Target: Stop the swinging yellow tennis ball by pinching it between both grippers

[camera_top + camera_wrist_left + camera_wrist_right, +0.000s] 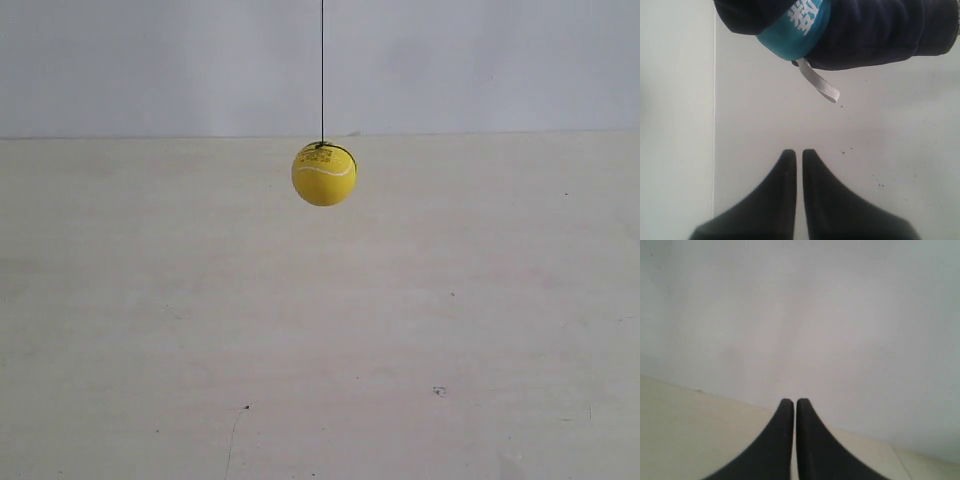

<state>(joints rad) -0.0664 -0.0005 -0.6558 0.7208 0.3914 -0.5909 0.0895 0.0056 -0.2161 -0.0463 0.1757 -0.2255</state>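
Observation:
The yellow tennis ball (324, 174) hangs on a thin dark string (322, 70) above the pale table, near the middle of the exterior view, with a white seam and small dark print on top. Neither arm shows in that view. My left gripper (799, 152) is shut, its black tapered fingers (782, 200) nearly touching with nothing between them. My right gripper (793, 402) is shut too and holds nothing. The ball appears in neither wrist view.
A dark garment with a teal patch and a white strap (817, 82) fills one edge of the left wrist view. The pale tabletop (320, 330) meets a grey-white wall (150, 60) behind. The right wrist view faces wall (815, 315) and a table edge (685, 420).

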